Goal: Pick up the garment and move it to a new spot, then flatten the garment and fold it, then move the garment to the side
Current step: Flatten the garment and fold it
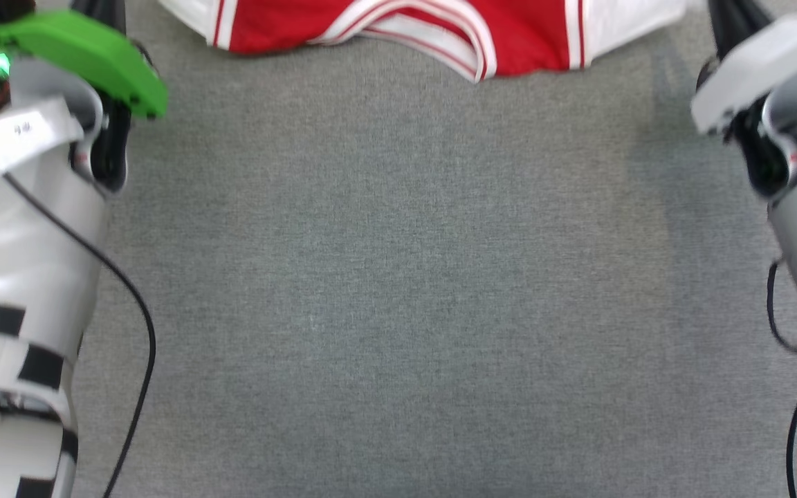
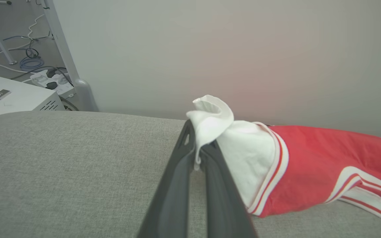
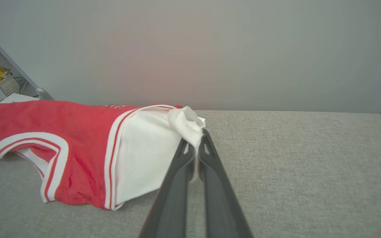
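Observation:
The garment [image 1: 412, 31] is a red jersey with white sleeves and striped trim, stretched across the top edge of the head view over the grey cloth surface. My left gripper [image 2: 197, 145] is shut on the white left sleeve [image 2: 213, 122], whose cloth bunches above the fingertips. My right gripper [image 3: 194, 147] is shut on the other white sleeve [image 3: 150, 148]. Between the two grips the red body [image 3: 45, 122] sags, its striped neckline hanging lowest. In the head view both forearms stand at the left and right edges, and the fingertips lie past the top edge.
A grey fabric surface [image 1: 398, 290] spreads wide in front of me. A pale wall [image 2: 230, 49] rises behind it. Off the surface at the left are a white box [image 2: 15, 96], a metal leg [image 2: 61, 46] and cables on the floor [image 2: 28, 59].

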Tool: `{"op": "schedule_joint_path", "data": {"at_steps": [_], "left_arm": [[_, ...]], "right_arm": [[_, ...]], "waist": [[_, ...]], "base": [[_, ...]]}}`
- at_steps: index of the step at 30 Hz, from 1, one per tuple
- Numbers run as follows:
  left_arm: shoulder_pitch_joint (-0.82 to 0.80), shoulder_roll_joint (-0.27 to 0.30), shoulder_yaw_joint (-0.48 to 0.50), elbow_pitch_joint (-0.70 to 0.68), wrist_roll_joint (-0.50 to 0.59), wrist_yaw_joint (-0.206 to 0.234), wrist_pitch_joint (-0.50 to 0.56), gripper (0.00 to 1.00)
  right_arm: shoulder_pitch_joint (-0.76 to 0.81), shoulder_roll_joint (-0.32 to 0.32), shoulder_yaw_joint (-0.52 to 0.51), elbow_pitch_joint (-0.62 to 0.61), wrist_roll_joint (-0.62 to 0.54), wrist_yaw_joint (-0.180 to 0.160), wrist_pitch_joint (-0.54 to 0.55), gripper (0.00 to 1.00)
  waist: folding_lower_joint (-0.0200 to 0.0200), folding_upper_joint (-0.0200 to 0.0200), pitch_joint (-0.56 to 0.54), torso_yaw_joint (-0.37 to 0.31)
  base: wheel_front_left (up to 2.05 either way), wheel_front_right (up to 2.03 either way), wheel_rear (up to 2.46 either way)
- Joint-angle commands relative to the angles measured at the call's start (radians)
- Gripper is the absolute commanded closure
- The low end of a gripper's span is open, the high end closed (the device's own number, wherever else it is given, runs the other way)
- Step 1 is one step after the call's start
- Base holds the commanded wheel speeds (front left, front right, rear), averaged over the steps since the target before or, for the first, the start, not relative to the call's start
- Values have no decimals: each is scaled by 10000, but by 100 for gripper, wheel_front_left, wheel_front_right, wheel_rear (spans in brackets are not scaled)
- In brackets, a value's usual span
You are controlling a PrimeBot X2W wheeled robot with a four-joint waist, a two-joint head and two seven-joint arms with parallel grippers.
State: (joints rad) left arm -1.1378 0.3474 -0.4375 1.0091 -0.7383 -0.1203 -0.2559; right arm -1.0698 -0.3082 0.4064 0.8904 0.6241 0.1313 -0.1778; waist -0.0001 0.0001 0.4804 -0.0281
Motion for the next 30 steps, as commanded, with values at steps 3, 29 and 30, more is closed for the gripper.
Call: {"op": "schedule_joint_path", "data": {"at_steps": [3,29,30], "left_arm": [[1379,309,458,-890,211,105,-56,100],[10910,1432,1562,-8764,-230,3192,1687,100],[11337,1527,1623,-9095,-298,3362,1805,100]], "right_arm": [[1147,-286,310,-666,387,-6,-212,100],[10067,-543,-3182,-6321,-786,-6,2006,100],[10506,-372,-3422,-6567,-956,-6,2189,100]], "waist": [[1,-1,-1085,-92],[1,-1,-4156,142],[1,-1,-4242,142]], "base": [[0,0,0],[0,0,0],[0,0,0]]}}
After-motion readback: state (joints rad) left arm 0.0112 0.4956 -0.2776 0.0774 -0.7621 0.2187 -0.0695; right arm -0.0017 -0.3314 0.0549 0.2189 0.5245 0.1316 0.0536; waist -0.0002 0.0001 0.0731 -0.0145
